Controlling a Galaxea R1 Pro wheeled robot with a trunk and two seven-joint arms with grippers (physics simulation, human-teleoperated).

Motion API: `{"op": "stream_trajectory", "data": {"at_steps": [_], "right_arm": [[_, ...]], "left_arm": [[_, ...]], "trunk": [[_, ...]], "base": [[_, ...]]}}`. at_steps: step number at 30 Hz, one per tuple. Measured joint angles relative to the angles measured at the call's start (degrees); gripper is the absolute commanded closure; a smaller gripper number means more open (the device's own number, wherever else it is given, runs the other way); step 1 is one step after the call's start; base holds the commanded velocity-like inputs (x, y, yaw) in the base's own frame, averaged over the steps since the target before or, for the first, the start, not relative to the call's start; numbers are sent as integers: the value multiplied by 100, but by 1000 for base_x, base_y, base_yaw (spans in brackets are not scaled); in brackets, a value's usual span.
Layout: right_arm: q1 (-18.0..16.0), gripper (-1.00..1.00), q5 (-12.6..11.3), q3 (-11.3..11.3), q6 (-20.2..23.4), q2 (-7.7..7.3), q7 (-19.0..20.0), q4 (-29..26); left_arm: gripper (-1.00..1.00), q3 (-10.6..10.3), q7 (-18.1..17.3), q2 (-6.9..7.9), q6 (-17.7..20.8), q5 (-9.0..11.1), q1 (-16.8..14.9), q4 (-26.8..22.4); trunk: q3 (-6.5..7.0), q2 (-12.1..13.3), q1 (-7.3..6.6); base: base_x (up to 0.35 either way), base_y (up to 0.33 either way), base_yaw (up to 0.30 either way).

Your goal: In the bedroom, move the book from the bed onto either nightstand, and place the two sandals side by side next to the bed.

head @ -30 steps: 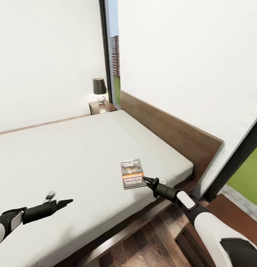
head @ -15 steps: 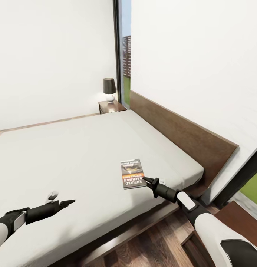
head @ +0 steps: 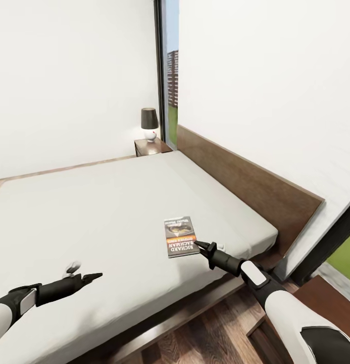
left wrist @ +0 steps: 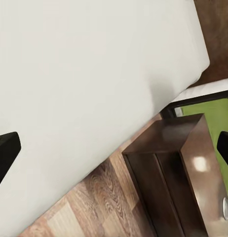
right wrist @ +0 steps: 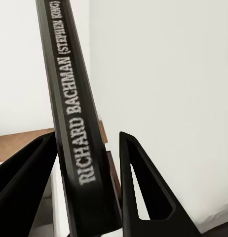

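The book (head: 181, 236) is held up, dark cover up, above the light-grey bed (head: 104, 212) near its side edge. My right gripper (head: 197, 245) is shut on the book's near corner. In the right wrist view the book's spine (right wrist: 77, 128) with its white letters stands between the two black fingers (right wrist: 143, 187). My left gripper (head: 92, 276) hovers open over the mattress (left wrist: 84, 74), nothing between its fingers (left wrist: 5, 148). One nightstand (head: 150, 147) with a black-shaded lamp (head: 149, 119) stands beyond the bed's far side. Another nightstand (left wrist: 193, 163) stands by my right arm. The sandals are out of view.
The dark wooden headboard (head: 245, 184) runs along the bed's right side against the white wall. Wood floor (head: 205, 333) lies between me and the bed frame. A narrow window (head: 169, 76) rises behind the far lamp. A dark-framed window (head: 341, 253) sits at the right.
The camera swung since a second ago, so bed and lamp slid right in the picture. The book kept its place at my right gripper. Over the last half second nothing visibly moved.
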Motion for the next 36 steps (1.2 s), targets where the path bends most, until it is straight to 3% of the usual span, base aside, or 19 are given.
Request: {"op": "stream_trajectory", "data": {"at_steps": [13,26,36], "right_arm": [[0,100,286,7,-5,4,1,3],[7,100,370,8,-7,34,1,13],[9,100,396,8,-10,48,-5,20]], "left_arm": [[-100,24,-33,-24,18,11,0,0],[-100,52,-48,-16,50,15,1,0],[-100,68,-45,-15,56,250,1,-2]], "trunk": [[116,0,0],[237,0,0],[330,0,0]], "base": [[0,0,0],[0,0,0],[0,0,0]]}}
